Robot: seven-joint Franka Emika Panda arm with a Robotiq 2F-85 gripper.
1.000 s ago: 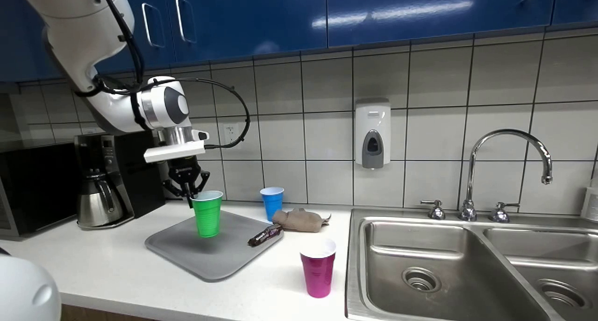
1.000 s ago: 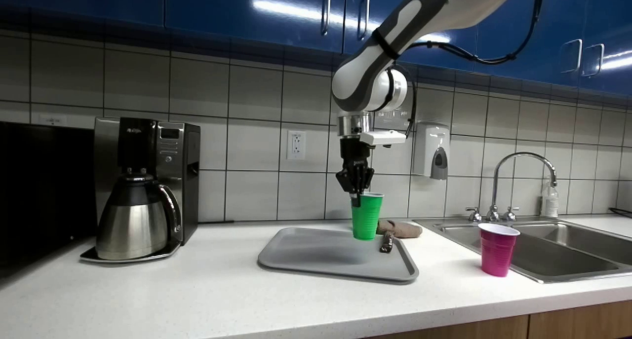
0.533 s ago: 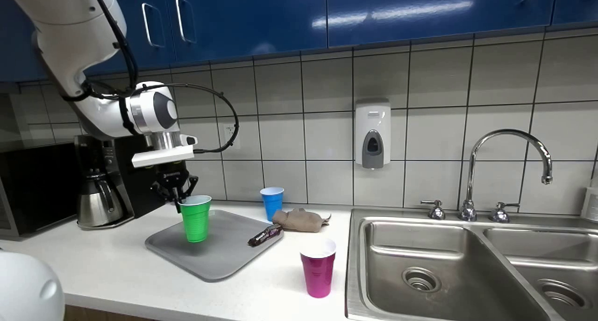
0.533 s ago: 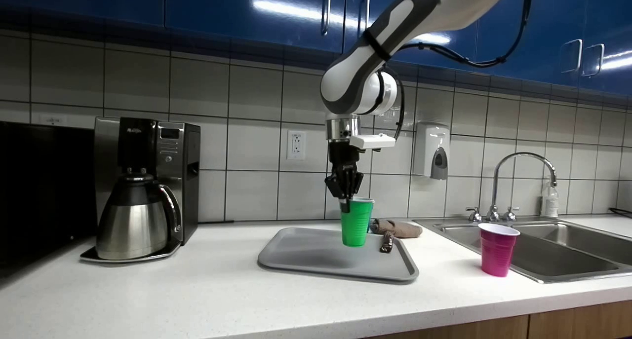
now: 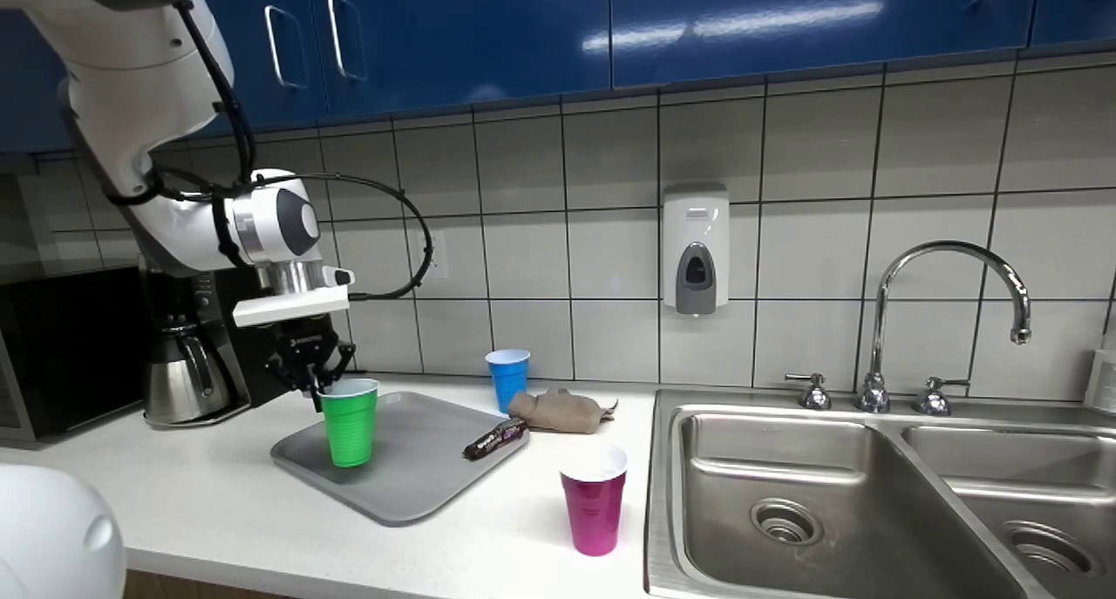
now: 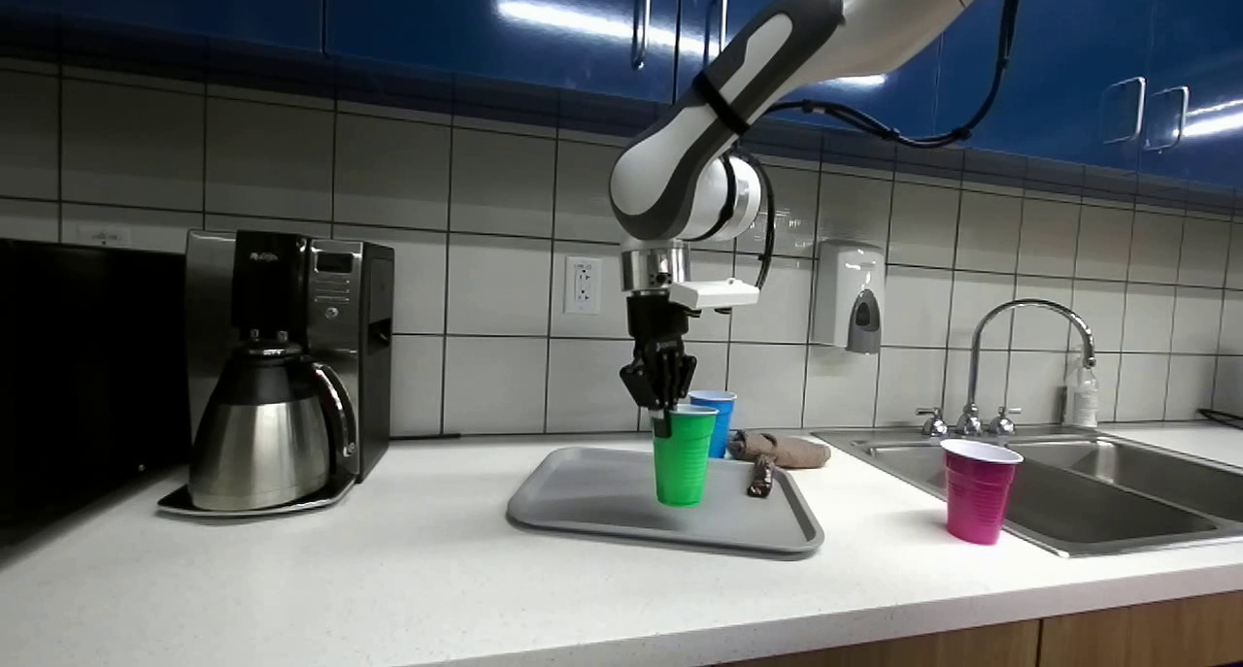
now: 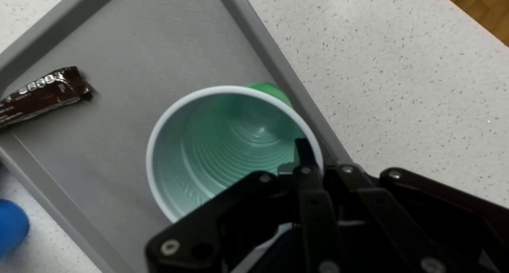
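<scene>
Pincer [image 6: 662, 422] clenched on the green cup [image 6: 686, 468], low over the tray [image 6: 583, 492]

Gripped across its wall at the lip, the green cup hangs from one side only: in the wrist view one tip sits inside it and the other outside. It is about upright, mouth up, above the tray and nearer the tray's edge opposite the blue cup [image 5: 508, 377]. Its base looks just clear of the tray, but I cannot tell for certain whether the two touch.

A bar [image 7: 43, 92] lies in the tray's corner, apart from the green cup. Just outside that corner is a brown bundle [image 5: 562, 411]; the blue cup stands near it, off the tray. A pink cup [image 6: 981, 494] stands between the tray and the sink [image 5: 776, 442], and the coffee maker [image 6: 277, 376] is on the tray's side away from the sink.

As I judge it, the step in hand is holding the green cup low above the tray, as part of a carry or a setting-down; which of the two cannot be told. Either way the next move calls for level, unhurried motion, since a hold on one side of a thin wall could let the cup tilt. For a setting-down, the base should meet the tray flat before the pincer lets go; the inner tip would then need to rise straight out.
</scene>
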